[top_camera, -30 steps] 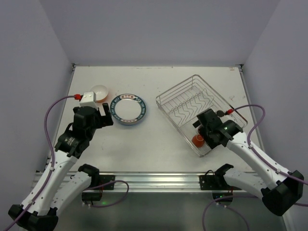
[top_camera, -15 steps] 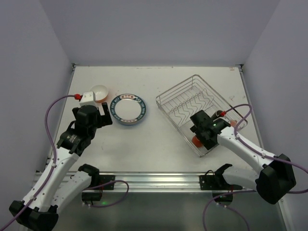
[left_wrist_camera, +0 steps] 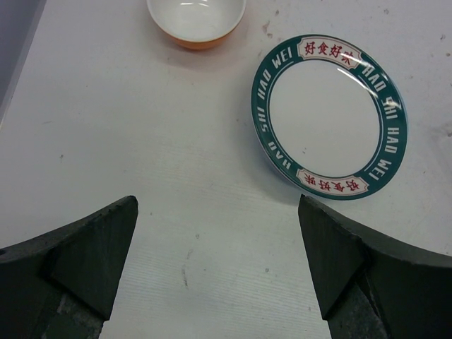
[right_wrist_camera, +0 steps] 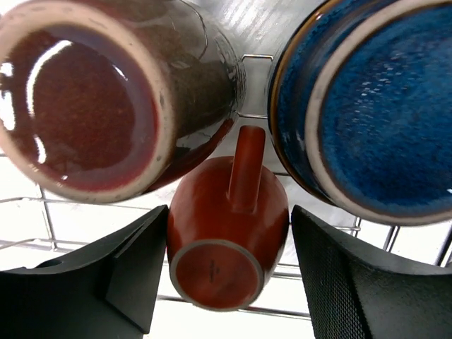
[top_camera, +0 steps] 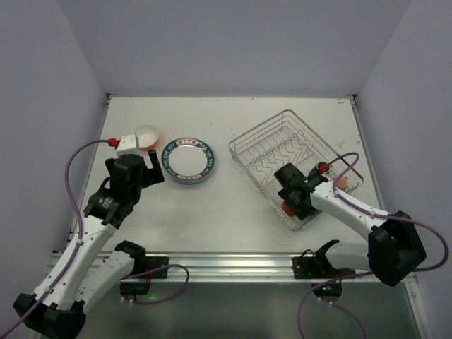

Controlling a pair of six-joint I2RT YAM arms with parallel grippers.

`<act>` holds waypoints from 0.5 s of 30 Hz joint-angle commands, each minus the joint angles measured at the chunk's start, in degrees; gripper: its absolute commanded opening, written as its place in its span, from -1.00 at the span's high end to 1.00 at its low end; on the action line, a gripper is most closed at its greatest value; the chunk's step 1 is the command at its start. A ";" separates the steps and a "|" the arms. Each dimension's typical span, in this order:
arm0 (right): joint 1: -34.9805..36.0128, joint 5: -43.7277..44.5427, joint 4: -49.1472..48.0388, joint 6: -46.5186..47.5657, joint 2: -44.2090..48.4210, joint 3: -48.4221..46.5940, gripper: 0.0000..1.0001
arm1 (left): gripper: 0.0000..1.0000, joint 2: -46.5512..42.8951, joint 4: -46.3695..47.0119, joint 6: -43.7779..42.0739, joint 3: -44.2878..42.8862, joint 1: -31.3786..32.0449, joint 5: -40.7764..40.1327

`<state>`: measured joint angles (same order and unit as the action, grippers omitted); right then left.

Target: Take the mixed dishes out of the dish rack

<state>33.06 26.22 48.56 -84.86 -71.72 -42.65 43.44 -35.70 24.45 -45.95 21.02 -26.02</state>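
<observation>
The silver wire dish rack (top_camera: 282,145) stands at the right of the table. My right gripper (top_camera: 290,200) is down in its near end, and its open jaws straddle an orange mug (right_wrist_camera: 226,244) standing upside down, base towards the camera; only a narrow gap shows beside the mug. A brown mug (right_wrist_camera: 106,99) and a blue mug (right_wrist_camera: 374,106) lie just beyond it. My left gripper (top_camera: 151,167) is open and empty above the table. It is near the white plate with the dark patterned rim (left_wrist_camera: 328,116) and the orange bowl (left_wrist_camera: 196,21).
The plate (top_camera: 188,159) and bowl (top_camera: 146,134) sit on the table at the left. Rack wires (right_wrist_camera: 85,199) run under and around the mugs. Grey walls close in the table on three sides.
My right gripper has moved lower in the rack, down around the orange mug. The left arm has barely moved.
</observation>
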 commanded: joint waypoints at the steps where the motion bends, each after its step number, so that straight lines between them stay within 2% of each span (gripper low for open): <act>1: 0.16 3.49 -1.53 -1.89 -1.93 0.29 -0.43 | -1.00 -0.11 0.63 0.60 -0.80 -0.19 -1.58; 8: 0.16 3.58 -2.85 -1.89 -2.54 1.17 -0.40 | -1.00 -0.38 0.72 0.51 -0.72 -0.10 -1.31; 11: 0.16 3.49 -3.12 -1.10 -2.19 0.82 -0.31 | -1.00 -0.20 0.90 0.25 -0.72 -0.10 -0.96; 15: 0.16 4.72 -1.89 -1.18 -1.75 -0.06 -0.05 | -1.00 -0.37 0.90 0.34 -0.72 -0.10 -0.96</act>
<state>33.06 26.70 46.85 -84.75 -74.06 -42.35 43.48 -35.70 24.45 -45.95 21.02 -26.00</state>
